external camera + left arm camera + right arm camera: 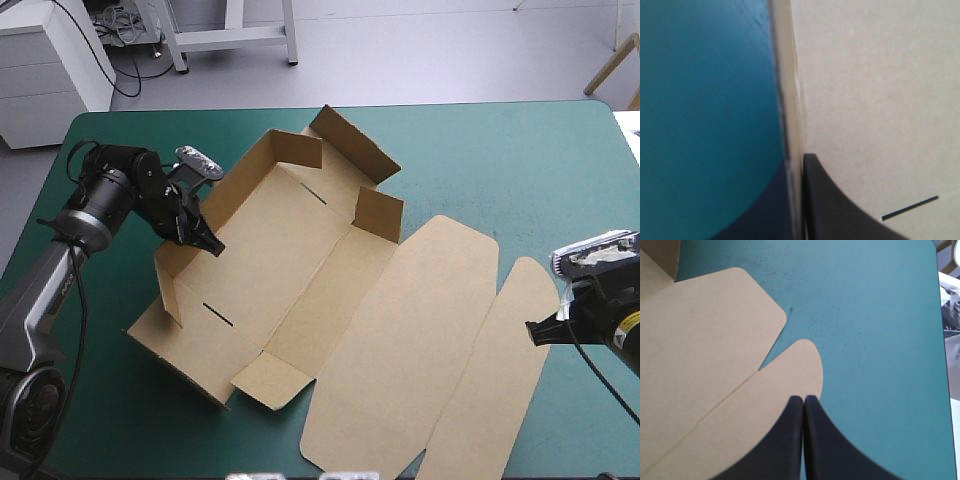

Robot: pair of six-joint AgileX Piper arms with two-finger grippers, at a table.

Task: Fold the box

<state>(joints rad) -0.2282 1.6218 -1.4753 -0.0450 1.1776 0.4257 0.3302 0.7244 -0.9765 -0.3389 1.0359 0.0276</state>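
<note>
We see the brown box (290,250) in the middle of the teal-green worktop (480,140). It is only partly built. The walls at the box's far end (345,150) stand up, and so does the long wall (170,285) on the box's left side. The lid (410,330) lies flat to the right of the box's floor. A long flap (500,380) with round corners lies flat on the lid's outer side. At the box's near end a small flap (270,380) lies flat too.

The left jaws are clamped on the box's long left wall. From the left wrist we see the thin top edge of that wall (790,100) running between them. One black finger (840,210) is inside the box, pressed against the wall. The other finger (765,220) is a dark shape outside the box, over the worktop. A thin dark slot (910,207) is cut in the board close to the inside finger.

The right jaws are at the box's right side, at the outer edge of the long flap. They are pressed together into one point and hold nothing. From the right wrist, their black fingers (790,440) sit over the flap's (740,430) round corner. The tip does not touch the board.
</note>
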